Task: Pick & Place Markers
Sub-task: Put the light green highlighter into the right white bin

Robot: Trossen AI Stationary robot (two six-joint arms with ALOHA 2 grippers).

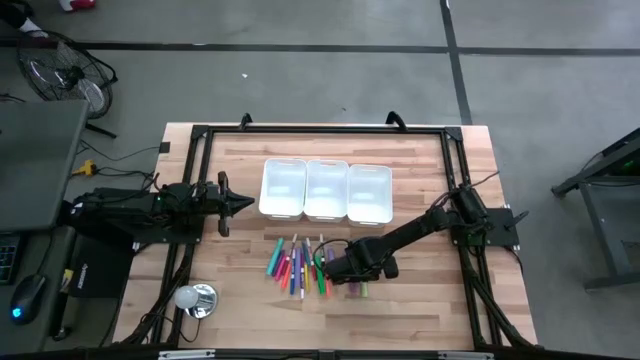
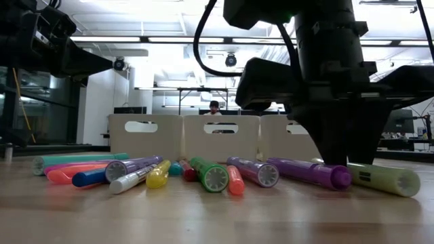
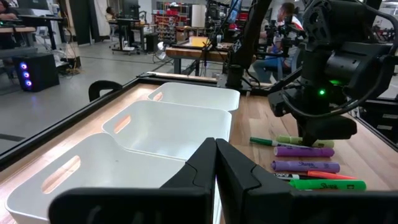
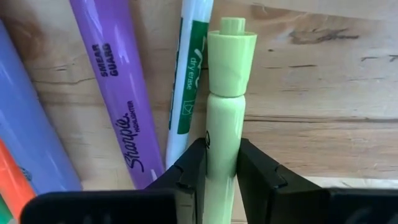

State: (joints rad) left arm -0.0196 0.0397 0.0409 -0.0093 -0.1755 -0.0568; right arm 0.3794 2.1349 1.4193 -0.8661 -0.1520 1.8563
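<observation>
Right gripper [image 4: 221, 165] clamps a marker on the wooden table [image 4: 323, 93]

Its fingers pinch the pale-green plastic highlighter marker [image 4: 222, 106] across its barrel, long axis running straight ahead from the hand, purple markers alongside. Left gripper [image 1: 240, 204], closed and empty, waits beside the white plastic bins [image 1: 325, 190].

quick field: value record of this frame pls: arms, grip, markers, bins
right gripper: down at the right end of the marker spread, fingers closed against a light green marker
light green marker: lying flat on the table
left gripper: shut, empty, at the table's left, facing the bins
markers: loose row in front of the bins
bins: three white, side by side, nothing visible inside
</observation>
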